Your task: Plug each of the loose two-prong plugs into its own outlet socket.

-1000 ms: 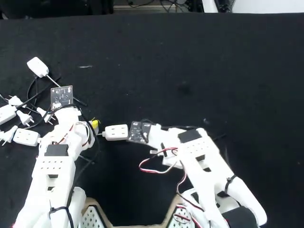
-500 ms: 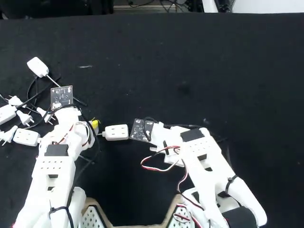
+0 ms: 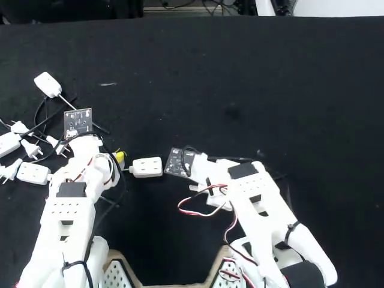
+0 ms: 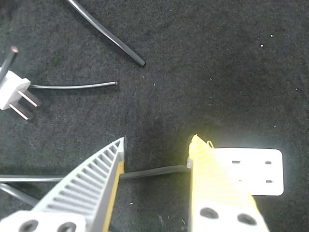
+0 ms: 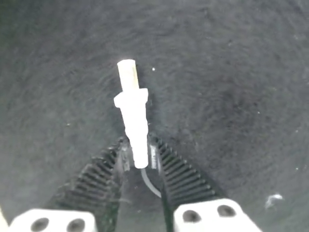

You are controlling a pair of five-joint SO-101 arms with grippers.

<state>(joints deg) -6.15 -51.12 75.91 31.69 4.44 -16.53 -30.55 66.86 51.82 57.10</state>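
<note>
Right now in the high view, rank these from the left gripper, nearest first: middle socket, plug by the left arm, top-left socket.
From the left gripper:
1. middle socket, right beside it.
2. plug, just left of the arm.
3. top-left socket, far up the table.

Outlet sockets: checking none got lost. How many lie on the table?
4 outlet sockets: one mid-table, one far left at the back, two by the left edge. The left arm may hide others.
</note>
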